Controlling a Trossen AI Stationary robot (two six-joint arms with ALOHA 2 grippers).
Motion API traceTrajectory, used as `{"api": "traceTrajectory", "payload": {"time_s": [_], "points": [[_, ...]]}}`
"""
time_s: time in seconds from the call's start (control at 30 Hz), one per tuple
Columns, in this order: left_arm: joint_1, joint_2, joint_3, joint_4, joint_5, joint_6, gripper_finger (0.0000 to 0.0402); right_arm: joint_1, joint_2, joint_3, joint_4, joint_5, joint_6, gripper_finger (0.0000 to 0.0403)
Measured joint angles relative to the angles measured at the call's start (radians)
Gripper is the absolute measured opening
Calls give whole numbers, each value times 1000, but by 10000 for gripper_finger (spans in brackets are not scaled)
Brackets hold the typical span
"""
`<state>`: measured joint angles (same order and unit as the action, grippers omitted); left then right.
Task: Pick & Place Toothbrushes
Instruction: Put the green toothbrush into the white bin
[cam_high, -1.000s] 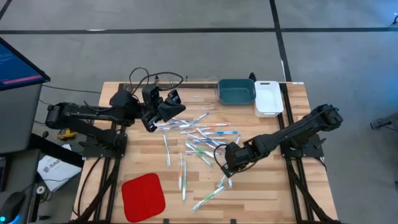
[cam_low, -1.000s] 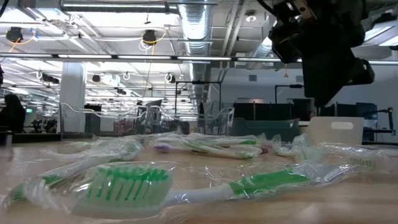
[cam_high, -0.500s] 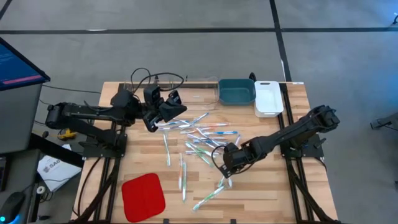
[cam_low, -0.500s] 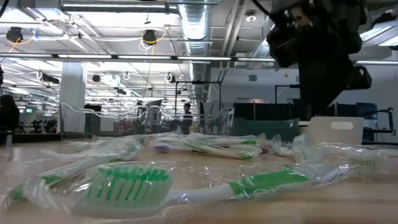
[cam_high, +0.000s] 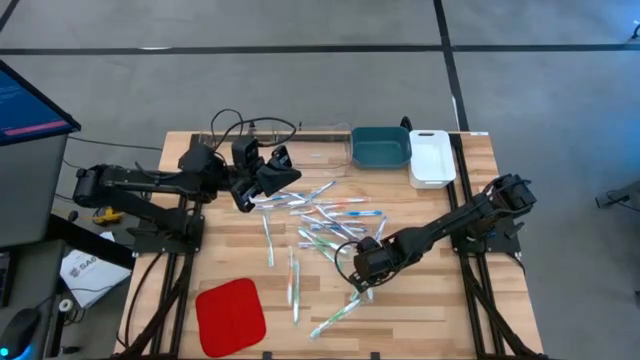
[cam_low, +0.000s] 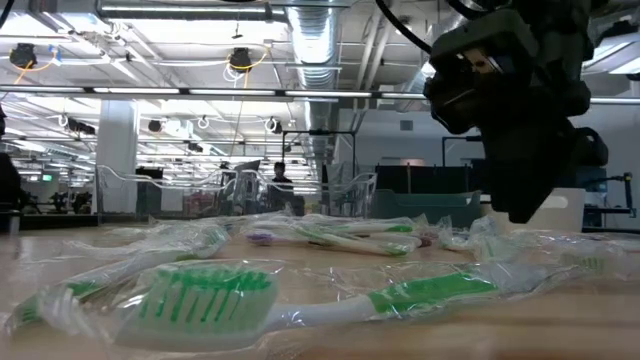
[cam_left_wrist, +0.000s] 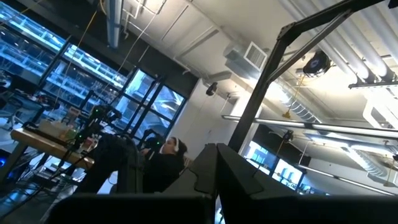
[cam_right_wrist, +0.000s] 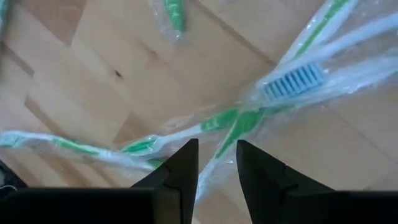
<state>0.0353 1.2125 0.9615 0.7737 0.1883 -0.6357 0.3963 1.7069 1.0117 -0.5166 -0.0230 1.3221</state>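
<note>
Several toothbrushes (cam_high: 320, 215) in clear wrappers lie scattered flat on the middle of the wooden table. In the low view one with green bristles (cam_low: 205, 300) lies nearest. My right gripper (cam_high: 360, 284) points steeply down over the near right part of the scatter, open. In the right wrist view its fingers (cam_right_wrist: 216, 165) stand just above two crossing green toothbrushes (cam_right_wrist: 233, 121), beside one with blue bristles (cam_right_wrist: 295, 81). My left gripper (cam_high: 290, 170) waits raised over the far left, shut, pointing up into the room (cam_left_wrist: 214, 186).
A teal bin (cam_high: 380, 147), a white bin (cam_high: 431, 158) and a clear bin (cam_high: 318, 145) stand along the far edge. A flat red pad (cam_high: 230, 315) lies at the near left. A person (cam_left_wrist: 169, 149) shows in the room beyond.
My right gripper has come down and a little toward the table's near edge, closer to the wrapped toothbrushes below it. Its finger gap looks unchanged.
</note>
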Motion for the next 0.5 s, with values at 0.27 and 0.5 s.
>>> {"api": "traceTrajectory", "payload": {"time_s": [0.27,0.5], "points": [[0,0,0,-1,0,0,2,0,0,1,-3,-6,20,174],[0,0,0,-7,0,1,2,-21,1,-1,-2,-6,14,234]]}}
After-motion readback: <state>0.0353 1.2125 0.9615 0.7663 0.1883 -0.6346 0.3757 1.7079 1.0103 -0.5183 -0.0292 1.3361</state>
